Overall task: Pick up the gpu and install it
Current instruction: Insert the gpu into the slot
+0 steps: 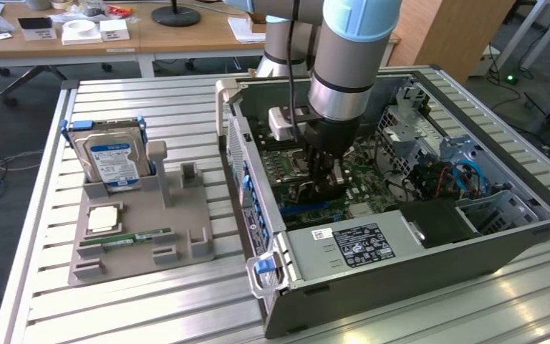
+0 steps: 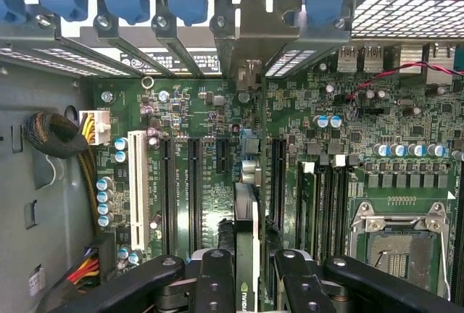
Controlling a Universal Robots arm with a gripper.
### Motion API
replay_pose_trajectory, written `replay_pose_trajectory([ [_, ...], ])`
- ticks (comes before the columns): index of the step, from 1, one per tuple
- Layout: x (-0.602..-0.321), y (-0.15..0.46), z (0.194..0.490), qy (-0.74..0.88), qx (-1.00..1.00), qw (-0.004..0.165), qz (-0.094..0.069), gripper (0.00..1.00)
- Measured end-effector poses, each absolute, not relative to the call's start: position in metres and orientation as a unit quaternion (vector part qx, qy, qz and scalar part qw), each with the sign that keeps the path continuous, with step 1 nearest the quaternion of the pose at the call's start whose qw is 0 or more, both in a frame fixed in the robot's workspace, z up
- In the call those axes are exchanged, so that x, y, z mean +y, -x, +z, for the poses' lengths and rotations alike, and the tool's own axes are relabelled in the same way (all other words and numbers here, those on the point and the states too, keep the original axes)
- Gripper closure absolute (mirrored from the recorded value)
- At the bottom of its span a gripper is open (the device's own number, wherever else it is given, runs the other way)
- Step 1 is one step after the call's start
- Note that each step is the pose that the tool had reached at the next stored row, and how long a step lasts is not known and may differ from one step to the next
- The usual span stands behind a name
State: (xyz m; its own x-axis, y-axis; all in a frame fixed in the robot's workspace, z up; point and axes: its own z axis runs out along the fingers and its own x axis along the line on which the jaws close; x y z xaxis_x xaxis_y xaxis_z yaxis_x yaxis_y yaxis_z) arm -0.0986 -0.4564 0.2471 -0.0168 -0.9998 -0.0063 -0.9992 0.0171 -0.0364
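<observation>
While the gripper (image 2: 246, 273) is clenched on the gpu (image 2: 246, 215), held edge-on between its fingers (image 2: 216, 280) just over the motherboard (image 2: 203, 110), the card wants keeping upright. Press evenly, its edge parallel to the neighbouring slot (image 2: 278, 182).

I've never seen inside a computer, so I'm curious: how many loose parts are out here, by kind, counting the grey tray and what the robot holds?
hard drive: 1
processor chip: 1
memory stick: 1
graphics card: 1
Total: 4
</observation>
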Motion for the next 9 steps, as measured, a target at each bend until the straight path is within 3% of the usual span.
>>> replay_pose_trajectory([
  [9, -0.4564, 0.0986, 0.2471, 0.701, 0.713, 0.015, -0.011, 0.74],
])
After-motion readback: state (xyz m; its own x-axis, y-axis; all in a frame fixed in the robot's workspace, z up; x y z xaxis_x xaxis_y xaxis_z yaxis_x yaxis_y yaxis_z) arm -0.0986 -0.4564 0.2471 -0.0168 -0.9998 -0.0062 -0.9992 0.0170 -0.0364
